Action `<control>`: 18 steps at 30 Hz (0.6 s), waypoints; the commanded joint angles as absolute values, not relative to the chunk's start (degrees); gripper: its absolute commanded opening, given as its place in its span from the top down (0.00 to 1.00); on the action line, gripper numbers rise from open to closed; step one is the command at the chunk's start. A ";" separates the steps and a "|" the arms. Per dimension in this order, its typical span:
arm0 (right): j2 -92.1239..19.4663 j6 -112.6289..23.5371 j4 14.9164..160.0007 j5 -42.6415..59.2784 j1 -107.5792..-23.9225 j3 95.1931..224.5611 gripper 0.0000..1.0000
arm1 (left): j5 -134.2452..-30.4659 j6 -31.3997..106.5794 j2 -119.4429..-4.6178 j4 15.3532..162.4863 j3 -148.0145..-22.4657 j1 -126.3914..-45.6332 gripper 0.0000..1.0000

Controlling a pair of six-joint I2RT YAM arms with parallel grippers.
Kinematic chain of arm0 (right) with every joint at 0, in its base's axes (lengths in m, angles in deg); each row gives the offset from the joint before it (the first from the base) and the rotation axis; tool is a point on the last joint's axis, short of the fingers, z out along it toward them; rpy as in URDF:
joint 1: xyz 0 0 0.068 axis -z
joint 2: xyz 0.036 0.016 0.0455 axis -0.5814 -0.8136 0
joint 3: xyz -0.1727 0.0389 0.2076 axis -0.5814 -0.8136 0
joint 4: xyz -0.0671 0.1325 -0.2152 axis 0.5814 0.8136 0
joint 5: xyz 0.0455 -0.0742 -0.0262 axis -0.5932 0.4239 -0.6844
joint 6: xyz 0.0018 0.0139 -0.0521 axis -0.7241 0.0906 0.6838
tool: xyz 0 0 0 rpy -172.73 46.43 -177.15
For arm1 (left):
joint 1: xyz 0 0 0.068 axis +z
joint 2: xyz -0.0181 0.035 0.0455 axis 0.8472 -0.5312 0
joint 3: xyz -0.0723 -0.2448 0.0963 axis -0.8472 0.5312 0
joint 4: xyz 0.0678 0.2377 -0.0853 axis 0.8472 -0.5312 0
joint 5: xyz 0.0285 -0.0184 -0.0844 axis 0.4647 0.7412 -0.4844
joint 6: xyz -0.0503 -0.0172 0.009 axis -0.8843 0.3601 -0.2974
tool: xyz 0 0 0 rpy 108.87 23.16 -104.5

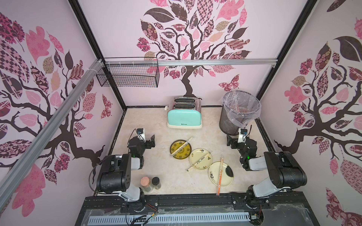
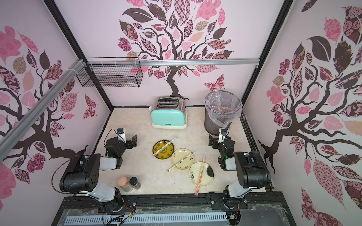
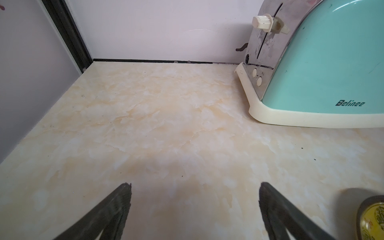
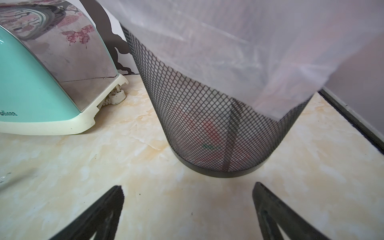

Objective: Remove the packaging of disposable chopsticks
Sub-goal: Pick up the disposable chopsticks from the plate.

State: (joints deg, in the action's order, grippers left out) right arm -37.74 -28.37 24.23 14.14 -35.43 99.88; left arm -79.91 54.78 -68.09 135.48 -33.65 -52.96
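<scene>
Three pairs of chopsticks point(image 1: 182, 146) in their thin wrappers point(image 1: 218, 187) lie in the middle of the table point(image 1: 166, 176), one pair across each of three plates point(image 1: 227, 182). The left claw point(image 3: 194, 187) is spread wide and holds nothing, over bare table left of the toaster point(image 3: 322, 72). The right claw point(image 4: 187, 187) is spread wide and empty too, near the mesh bin point(image 4: 207, 124) at the far right.

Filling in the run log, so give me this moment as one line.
unwrapping: not yet begun | left gripper: open, empty | right gripper: open, empty | chopsticks: wrapped, one pair across each plate
</scene>
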 commanded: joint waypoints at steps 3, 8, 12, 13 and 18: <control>-36.94 -28.24 23.46 14.52 -35.37 99.86 0.01 | -80.59 54.46 -68.01 136.06 -33.84 -52.81 0.02; -37.07 -28.31 23.65 14.48 -35.32 100.10 0.01 | -80.41 54.54 -67.94 136.64 -33.53 -52.78 0.02; -35.65 -27.45 21.23 19.07 -37.26 98.67 0.01 | -73.56 51.84 -59.44 119.75 -39.25 -52.87 0.02; -33.46 -27.17 22.99 22.53 -38.52 98.41 0.01 | -71.55 51.02 -56.94 116.15 -40.74 -52.94 0.02; -19.59 -35.26 58.17 40.56 -40.94 108.17 0.01 | -61.18 36.76 -47.81 111.16 -44.79 -52.72 0.02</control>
State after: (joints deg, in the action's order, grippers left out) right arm -25.09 -30.73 38.06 26.84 -40.43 101.67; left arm -69.37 46.62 -50.70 118.34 -41.70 -52.96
